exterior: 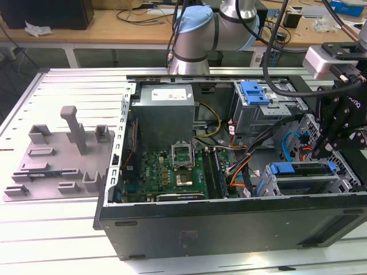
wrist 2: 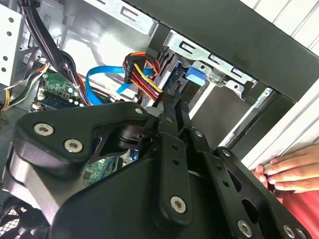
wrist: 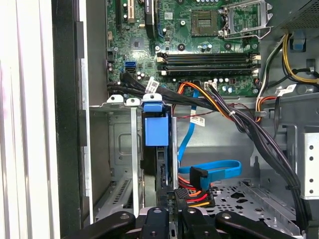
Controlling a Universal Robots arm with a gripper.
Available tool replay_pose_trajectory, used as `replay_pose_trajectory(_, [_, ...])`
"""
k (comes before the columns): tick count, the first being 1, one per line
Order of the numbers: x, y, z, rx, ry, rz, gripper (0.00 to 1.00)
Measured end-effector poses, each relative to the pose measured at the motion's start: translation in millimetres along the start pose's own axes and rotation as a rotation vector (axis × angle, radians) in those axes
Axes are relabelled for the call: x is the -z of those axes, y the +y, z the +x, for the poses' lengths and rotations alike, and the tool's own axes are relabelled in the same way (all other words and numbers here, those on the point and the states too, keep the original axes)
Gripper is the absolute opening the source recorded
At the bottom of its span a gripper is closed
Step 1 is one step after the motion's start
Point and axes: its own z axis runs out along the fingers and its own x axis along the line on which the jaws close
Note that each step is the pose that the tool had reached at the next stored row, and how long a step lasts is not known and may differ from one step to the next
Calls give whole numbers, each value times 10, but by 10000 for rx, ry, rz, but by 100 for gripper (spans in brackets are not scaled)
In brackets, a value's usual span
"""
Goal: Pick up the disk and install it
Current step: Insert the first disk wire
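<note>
In the exterior view's lower right, the drive cage [exterior: 304, 180] is open from above beneath the gripper [exterior: 321, 146], but a black cable bundle [exterior: 259, 140], orange power leads [exterior: 236, 173] and a blue data cable [exterior: 285, 144] crowd its inner side, and in the second wrist view a person's hand [wrist 2: 286, 169] rests by the case wall [wrist 2: 234, 30].

A lab: robot arm [exterior: 195, 34], opened computer case [exterior: 229, 223], cluttered workbench [exterior: 114, 28].

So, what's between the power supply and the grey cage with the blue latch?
Yellow and black wires loop between the power supply and the cage, seen in the exterior view.
</note>
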Motion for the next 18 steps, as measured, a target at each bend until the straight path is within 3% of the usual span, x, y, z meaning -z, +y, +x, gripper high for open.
replay_pose_trajectory(18, [-37, -1, 23, 1, -66, -2, 17])
